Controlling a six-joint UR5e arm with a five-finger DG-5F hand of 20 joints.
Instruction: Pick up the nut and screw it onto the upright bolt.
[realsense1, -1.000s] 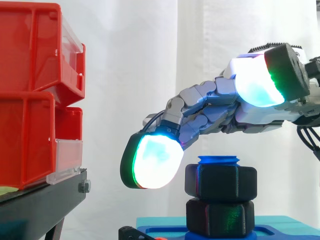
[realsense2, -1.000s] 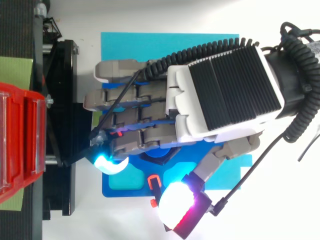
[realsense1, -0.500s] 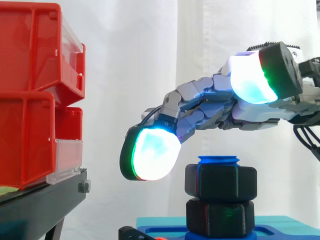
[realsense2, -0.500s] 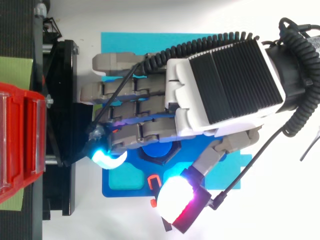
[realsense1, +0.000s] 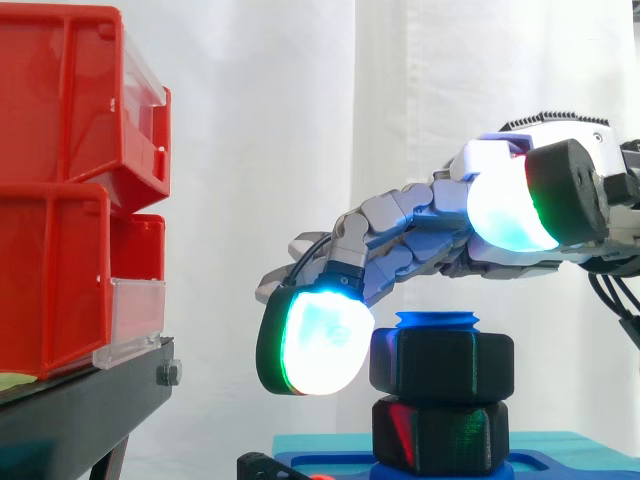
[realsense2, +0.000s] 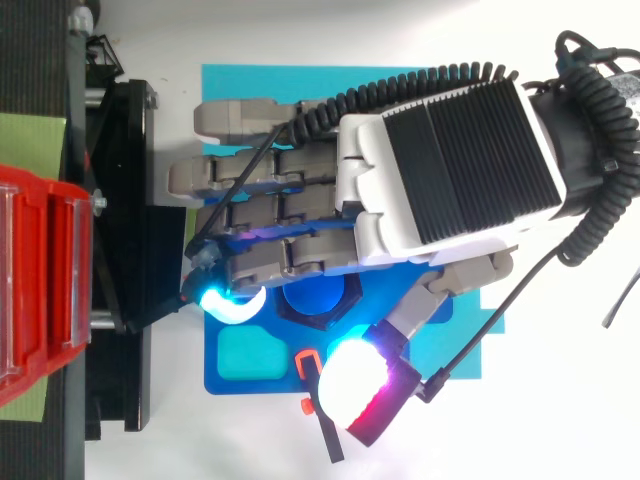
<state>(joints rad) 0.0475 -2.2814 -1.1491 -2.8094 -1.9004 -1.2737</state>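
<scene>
My hand (realsense1: 420, 235) hangs just above the bolt (realsense1: 437, 320), fingers loosely stretched across its tip and gripping nothing. The nut (realsense1: 442, 362) sits on the bolt just under its tip, with a second nut (realsense1: 440, 435) below it. One fingertip (realsense1: 320, 345) hangs beside the nut on the bolt's far side from my wrist. My thumb pad (realsense2: 350, 385) stands apart from the bolt. I judge I should bring the thumb in opposite that fingertip, pinch the nut across flat faces and turn squarely about the bolt, without pushing sideways.
</scene>
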